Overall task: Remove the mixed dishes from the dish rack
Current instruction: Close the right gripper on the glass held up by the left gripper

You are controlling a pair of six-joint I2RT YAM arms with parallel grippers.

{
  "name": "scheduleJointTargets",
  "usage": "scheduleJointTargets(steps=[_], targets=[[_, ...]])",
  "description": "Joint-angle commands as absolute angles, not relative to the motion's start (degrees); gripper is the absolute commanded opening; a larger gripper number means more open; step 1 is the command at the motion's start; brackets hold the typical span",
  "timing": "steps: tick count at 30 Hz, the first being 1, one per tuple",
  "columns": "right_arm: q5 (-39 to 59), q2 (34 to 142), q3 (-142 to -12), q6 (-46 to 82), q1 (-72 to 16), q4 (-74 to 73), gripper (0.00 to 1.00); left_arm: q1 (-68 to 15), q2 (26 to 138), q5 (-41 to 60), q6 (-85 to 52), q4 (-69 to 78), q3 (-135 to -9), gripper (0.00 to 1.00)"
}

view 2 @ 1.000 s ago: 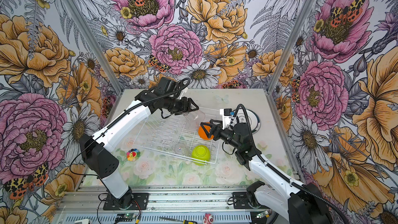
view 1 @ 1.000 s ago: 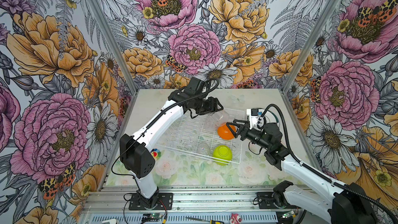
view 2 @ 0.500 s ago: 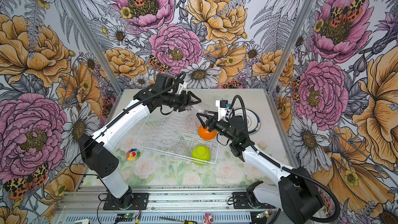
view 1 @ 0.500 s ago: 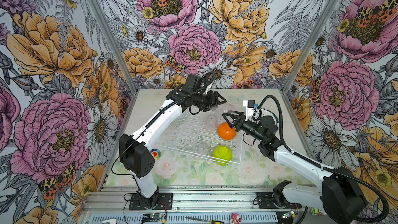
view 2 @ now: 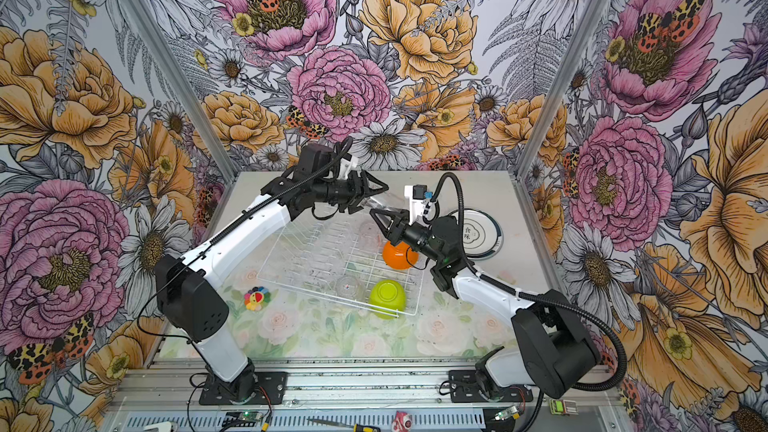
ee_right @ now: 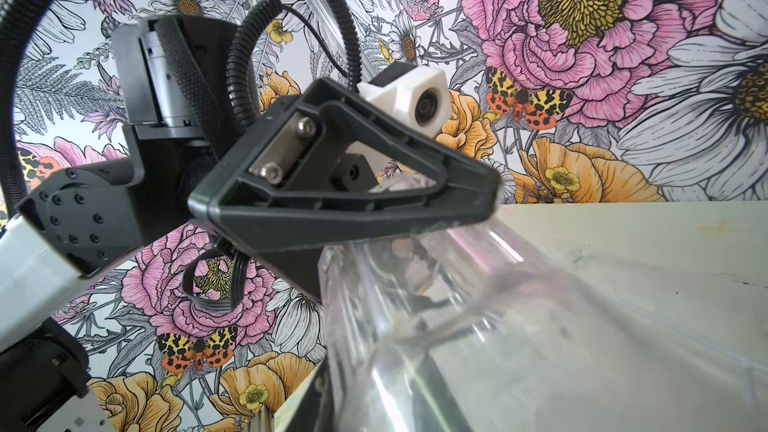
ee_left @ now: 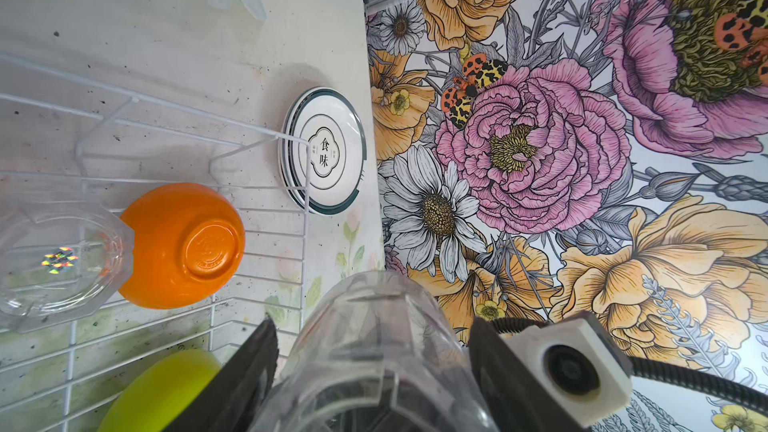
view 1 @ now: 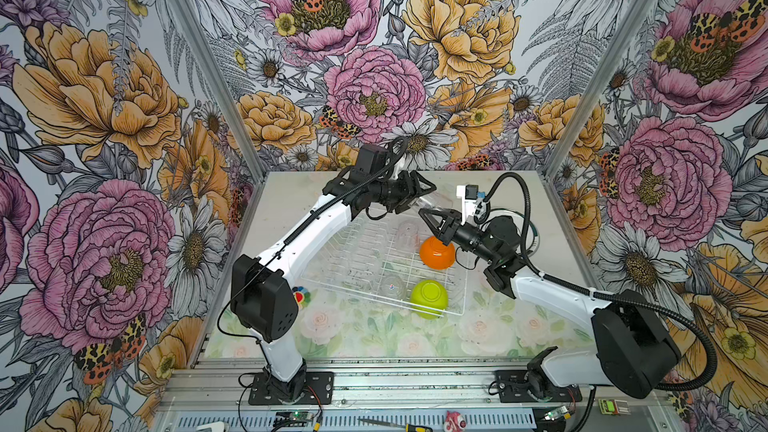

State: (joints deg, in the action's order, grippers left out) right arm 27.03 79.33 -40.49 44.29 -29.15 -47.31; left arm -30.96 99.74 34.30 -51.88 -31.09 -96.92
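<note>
The clear cup (ee_left: 374,359) hangs in the air over the far side of the dish rack (ee_left: 306,184), clamped across its body by the left gripper (view 1: 422,197). We judge it light, thin-walled and slick, likely to flex or slip out under a hard squeeze, so we would take it gently by its free end. The right gripper (view 1: 430,218) sits just beside that end; we cannot tell whether its jaws grip it. The orange bowl (view 1: 437,252) and lime-green bowl (view 1: 429,298) lie upturned in the rack.
</note>
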Motion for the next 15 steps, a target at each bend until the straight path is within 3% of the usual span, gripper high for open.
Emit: scheduleJointTargets(steps=[1, 4, 7, 11, 15], targets=[[21.1, 80.1, -41.8, 46.0, -28.1, -49.7, 0.19, -31.6, 97.0, 38.5, -51.9, -30.1, -95.7, 0.55], [19.3, 79.6, -41.2, 45.9, -28.2, -48.9, 0.1, -31.3, 96.2, 37.9, -51.5, -30.1, -94.9, 0.58], [17.8, 78.8, -40.5, 45.9, -28.1, -48.2, 0.01, -30.9, 95.5, 37.4, -51.3, -30.1, -94.2, 0.77], [16.5, 77.9, -39.7, 45.9, -28.1, -47.9, 0.0, -30.1, 93.9, 36.2, -51.1, -29.0, -92.9, 0.98], [15.8, 76.9, -38.9, 45.7, -28.0, -47.5, 0.0, -27.0, 93.2, 37.9, -53.3, -27.9, -91.3, 0.99]])
